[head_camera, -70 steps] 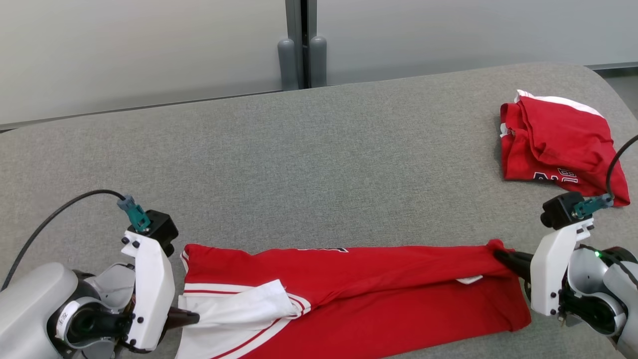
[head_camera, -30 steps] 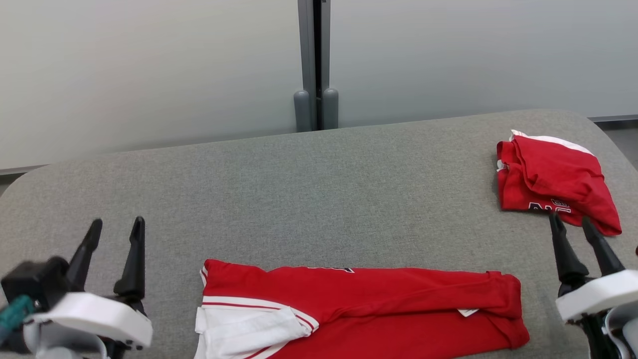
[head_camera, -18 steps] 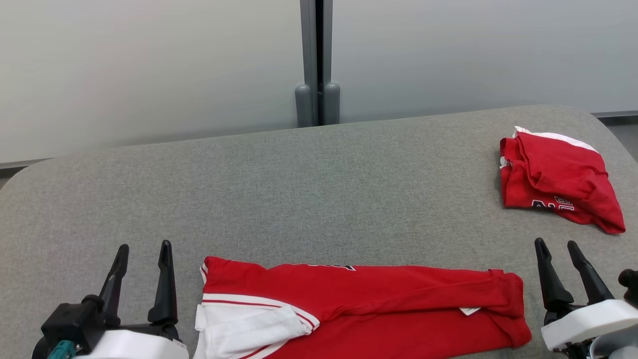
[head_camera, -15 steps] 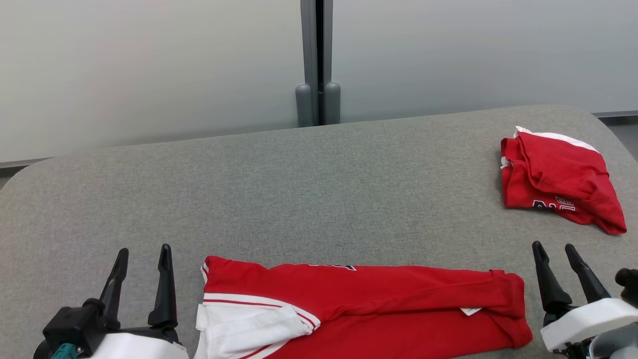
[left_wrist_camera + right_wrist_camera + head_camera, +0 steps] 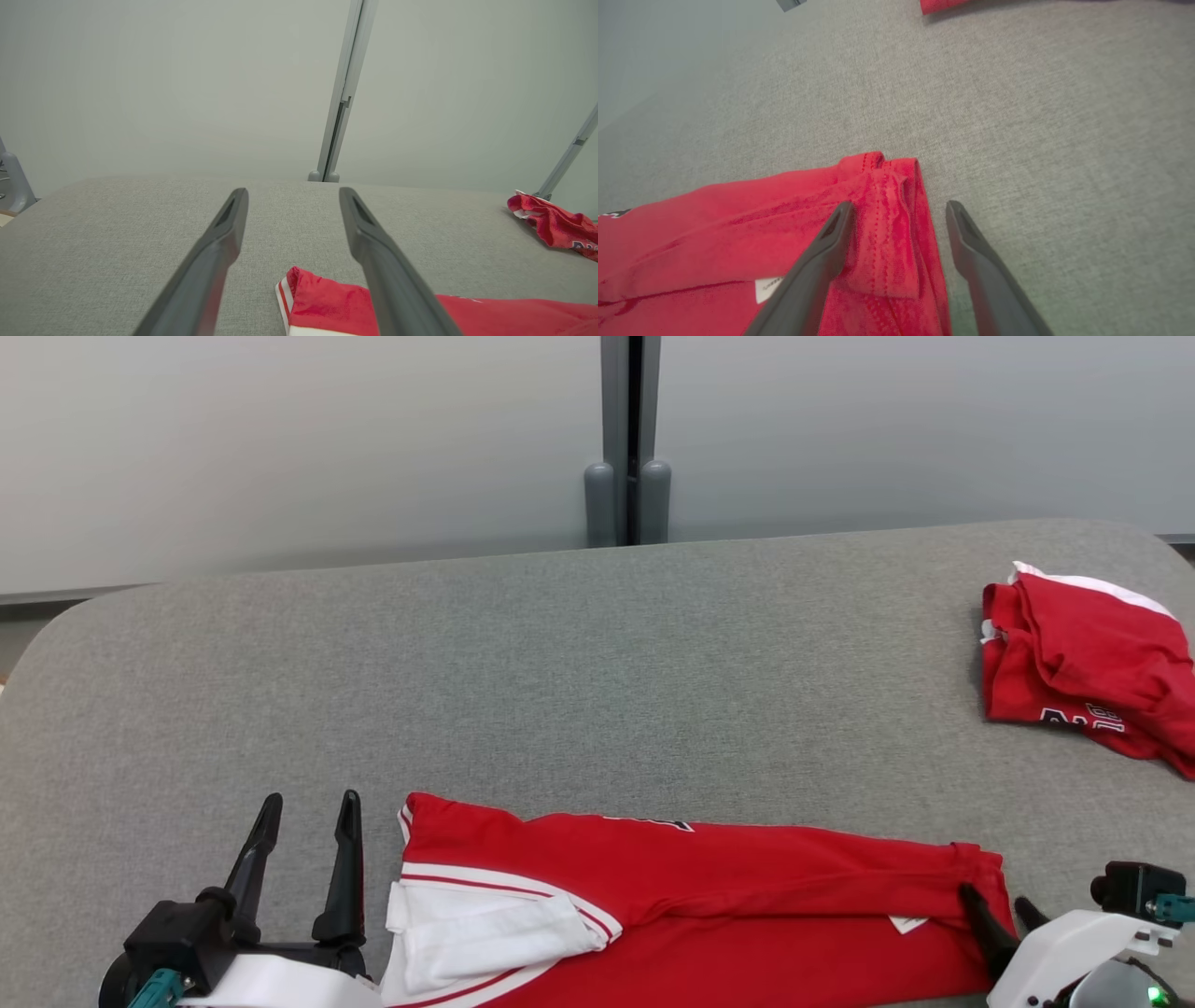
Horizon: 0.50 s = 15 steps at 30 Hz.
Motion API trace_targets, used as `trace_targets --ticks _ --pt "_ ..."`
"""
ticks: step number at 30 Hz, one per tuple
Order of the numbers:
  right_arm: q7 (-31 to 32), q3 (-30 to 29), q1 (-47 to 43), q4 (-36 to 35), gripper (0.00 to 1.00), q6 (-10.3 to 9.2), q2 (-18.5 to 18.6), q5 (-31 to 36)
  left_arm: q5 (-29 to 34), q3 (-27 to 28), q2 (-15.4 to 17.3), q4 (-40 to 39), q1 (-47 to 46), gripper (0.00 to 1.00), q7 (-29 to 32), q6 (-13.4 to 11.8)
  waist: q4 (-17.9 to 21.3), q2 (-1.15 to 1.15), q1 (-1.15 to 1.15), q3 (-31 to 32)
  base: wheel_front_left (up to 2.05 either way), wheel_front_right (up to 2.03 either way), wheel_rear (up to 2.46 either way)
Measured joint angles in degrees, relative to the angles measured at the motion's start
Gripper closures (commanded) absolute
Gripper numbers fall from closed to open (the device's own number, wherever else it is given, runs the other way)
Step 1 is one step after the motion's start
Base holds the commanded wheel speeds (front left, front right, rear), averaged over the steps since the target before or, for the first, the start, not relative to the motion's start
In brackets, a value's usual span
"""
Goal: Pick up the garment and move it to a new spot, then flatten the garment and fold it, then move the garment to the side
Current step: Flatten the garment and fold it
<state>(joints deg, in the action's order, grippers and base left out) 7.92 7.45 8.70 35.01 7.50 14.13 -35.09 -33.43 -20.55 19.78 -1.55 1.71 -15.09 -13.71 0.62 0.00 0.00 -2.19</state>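
Observation:
The garment [image 5: 700, 887] is a red jersey with a white sleeve, folded into a long strip along the near edge of the grey padded table [image 5: 597, 663]. My left gripper [image 5: 312, 797] stands open just left of the garment's sleeve end, fingers pointing away and nothing between them. In the left wrist view the left gripper [image 5: 293, 191] hovers over bare table with the garment's corner [image 5: 322, 303] below its right finger. My right gripper [image 5: 997, 899] is open at the garment's right end. In the right wrist view the right gripper [image 5: 900, 205] straddles the folded hem [image 5: 887, 219].
A second red garment [image 5: 1083, 653] lies bunched at the table's far right, also seen as a red heap [image 5: 556, 224] in the left wrist view. Pale wall panels with a grey post [image 5: 627, 504] stand behind the table. The table's corners are rounded.
Both grippers earlier let go of the garment's ends and drew back open. Over the last half second the view shifted right, and my right gripper swung in over the garment's right hem.

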Motion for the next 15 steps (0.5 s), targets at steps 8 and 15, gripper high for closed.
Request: trace_targets --ticks 8,15 --pt "4.7 -2.9 2.0 5.2 0.51 -0.02 -1.5 -0.4 0.2 -0.8 -0.2 0.8 -1.0 0.0 0.4 0.0 -2.3 0.0 0.0 -1.0 0.0 0.0 0.0" --pt "6.6 -1.0 2.1 3.6 1.0 -0.02 -2.6 -3.1 0.2 -0.9 0.0 0.8 -1.0 0.0 0.7 -0.3 -3.1 0.0 0.0 -0.7 0.0 0.0 0.0"
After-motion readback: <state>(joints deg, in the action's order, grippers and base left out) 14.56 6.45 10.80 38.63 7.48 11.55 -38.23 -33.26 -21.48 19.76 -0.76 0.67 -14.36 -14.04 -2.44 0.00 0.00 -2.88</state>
